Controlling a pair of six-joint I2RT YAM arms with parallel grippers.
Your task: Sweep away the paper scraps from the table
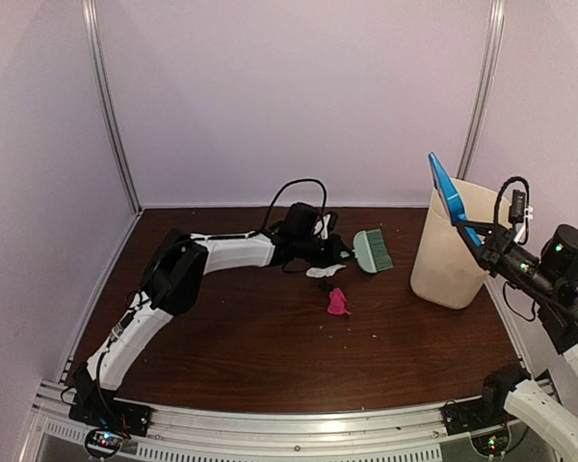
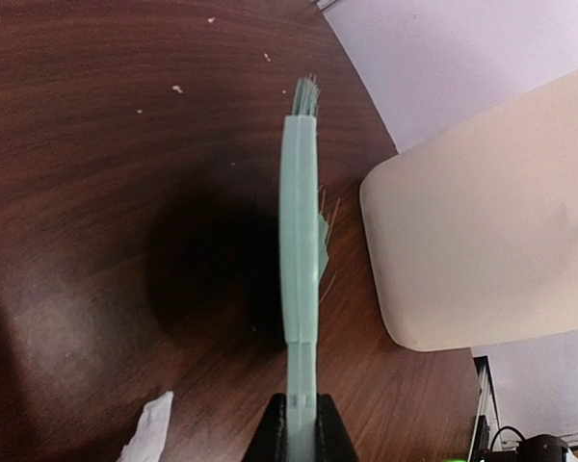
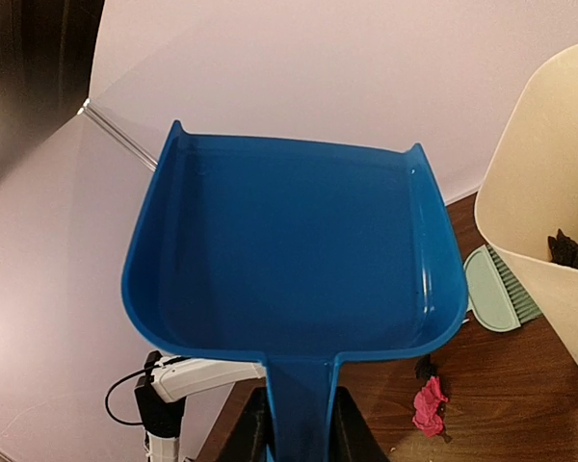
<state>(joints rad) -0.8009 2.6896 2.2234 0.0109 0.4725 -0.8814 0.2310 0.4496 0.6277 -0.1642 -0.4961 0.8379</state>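
1. The worktop (image 1: 270,356) is dark reddish-brown wood grain. A silver rail (image 1: 270,423) runs along its near edge, and pale crumbs (image 2: 177,89) speckle the far part.
2. Pale lilac walls close it in on three sides, and an aluminium post (image 1: 111,106) rises at the back left corner.
3. The paper scraps (image 1: 338,302) lie near the middle of the worktop. There is a pink scrap (image 3: 428,404), a white scrap (image 1: 325,271) just behind it, and a small dark bit (image 3: 425,366) close by the pink one.
4. A cream bin (image 1: 453,250) stands on the worktop at the right rear, with dark scraps (image 3: 570,252) inside it.
5. The left arm (image 1: 231,252) reaches low across the wood. The left jaws are pressed together on the handle of a green brush (image 1: 372,250). The brush head sits just beyond the white scrap, between the scraps and the bin. Whether the bristles touch the wood cannot be told.
6. The right arm (image 1: 564,255) is raised beside the bin. The right jaws pinch the handle of a blue dustpan (image 1: 446,192), which is held in the air, steeply tilted at the bin's rim, well above the worktop.
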